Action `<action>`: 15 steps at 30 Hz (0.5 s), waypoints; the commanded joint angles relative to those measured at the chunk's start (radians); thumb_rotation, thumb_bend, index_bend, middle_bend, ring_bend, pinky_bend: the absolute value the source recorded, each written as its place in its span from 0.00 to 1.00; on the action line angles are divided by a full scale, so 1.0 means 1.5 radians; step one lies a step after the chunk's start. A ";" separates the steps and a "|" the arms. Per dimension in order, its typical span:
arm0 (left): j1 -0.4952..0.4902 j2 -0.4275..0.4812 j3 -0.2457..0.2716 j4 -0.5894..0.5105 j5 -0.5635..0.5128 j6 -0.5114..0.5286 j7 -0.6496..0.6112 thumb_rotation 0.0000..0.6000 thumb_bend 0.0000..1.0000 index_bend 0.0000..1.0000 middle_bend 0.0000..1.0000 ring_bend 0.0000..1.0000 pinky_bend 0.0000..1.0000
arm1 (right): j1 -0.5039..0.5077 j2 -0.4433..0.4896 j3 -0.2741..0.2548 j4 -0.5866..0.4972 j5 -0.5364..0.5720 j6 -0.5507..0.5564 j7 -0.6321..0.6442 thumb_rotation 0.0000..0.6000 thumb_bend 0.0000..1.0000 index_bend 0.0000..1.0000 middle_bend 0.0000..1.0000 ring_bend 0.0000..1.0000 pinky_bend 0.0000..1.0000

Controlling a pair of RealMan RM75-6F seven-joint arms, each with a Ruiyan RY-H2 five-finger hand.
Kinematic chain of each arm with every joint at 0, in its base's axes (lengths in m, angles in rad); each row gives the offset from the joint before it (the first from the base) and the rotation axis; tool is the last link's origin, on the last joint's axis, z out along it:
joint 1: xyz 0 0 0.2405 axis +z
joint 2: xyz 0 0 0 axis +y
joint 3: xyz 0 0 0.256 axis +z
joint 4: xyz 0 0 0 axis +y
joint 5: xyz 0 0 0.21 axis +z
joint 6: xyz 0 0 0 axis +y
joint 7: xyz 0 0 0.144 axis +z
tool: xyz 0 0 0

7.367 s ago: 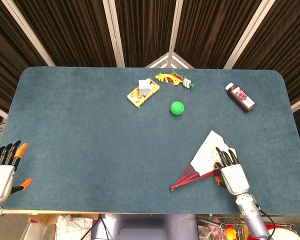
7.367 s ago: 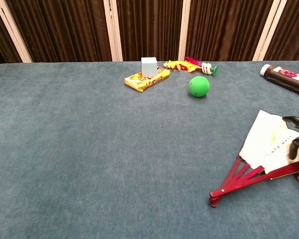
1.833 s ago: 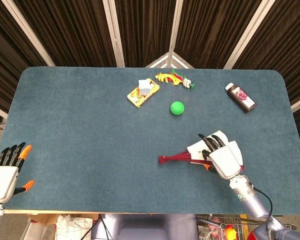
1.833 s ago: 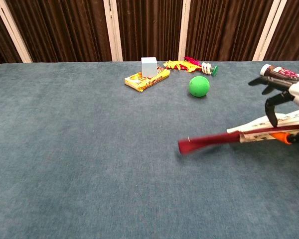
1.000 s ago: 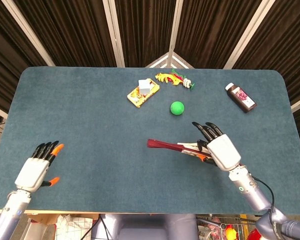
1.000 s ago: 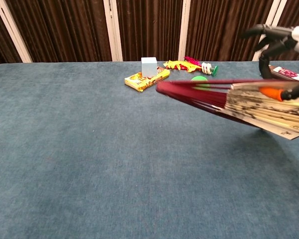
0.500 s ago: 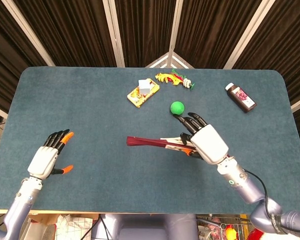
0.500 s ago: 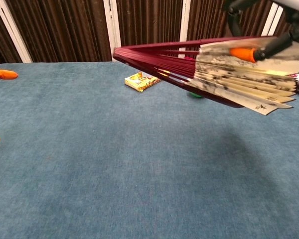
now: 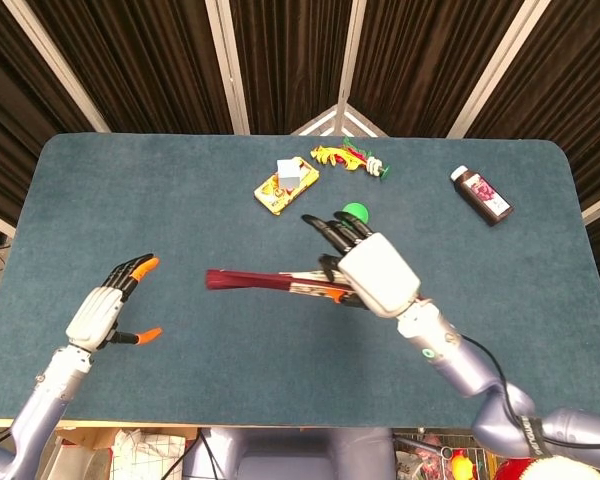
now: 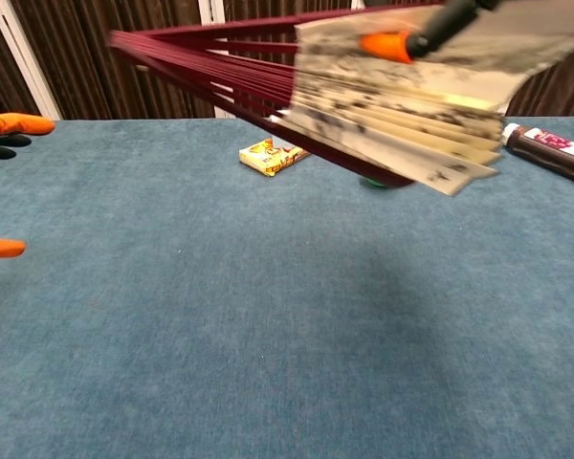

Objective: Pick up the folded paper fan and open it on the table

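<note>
My right hand point(image 9: 378, 273) holds the paper fan point(image 9: 265, 282) up in the air over the middle of the table, its dark red ribs pointing left. In the chest view the fan point(image 10: 364, 91) fills the upper frame, partly fanned, with white printed paper leaves and red ribs meeting at the upper left; an orange fingertip point(image 10: 383, 45) presses on the paper. My left hand point(image 9: 108, 310) hovers above the table's left part, fingers spread and holding nothing. Only its orange fingertips point(image 10: 14, 124) and some black fingers show at the chest view's left edge.
At the table's back stand a yellow box with a white cube on it point(image 9: 286, 184), a yellow and red toy point(image 9: 347, 158) and a green ball point(image 9: 354, 211) partly behind my right hand. A dark brown bottle point(image 9: 482, 194) lies at the back right.
My right hand has carried the fan further left and higher, closer to the chest camera. My left hand has moved right toward the fan's rib end.
</note>
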 commanded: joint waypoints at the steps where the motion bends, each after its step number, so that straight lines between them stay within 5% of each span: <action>1: -0.011 -0.015 0.001 0.028 0.006 0.000 -0.029 1.00 0.10 0.05 0.00 0.00 0.00 | 0.016 -0.015 0.010 -0.007 0.021 -0.017 -0.020 1.00 0.39 0.90 0.14 0.24 0.19; 15: -0.081 -0.119 -0.021 0.177 0.004 -0.035 -0.217 1.00 0.10 0.08 0.00 0.00 0.01 | 0.048 -0.075 0.009 0.014 0.042 -0.025 -0.012 1.00 0.39 0.90 0.14 0.24 0.19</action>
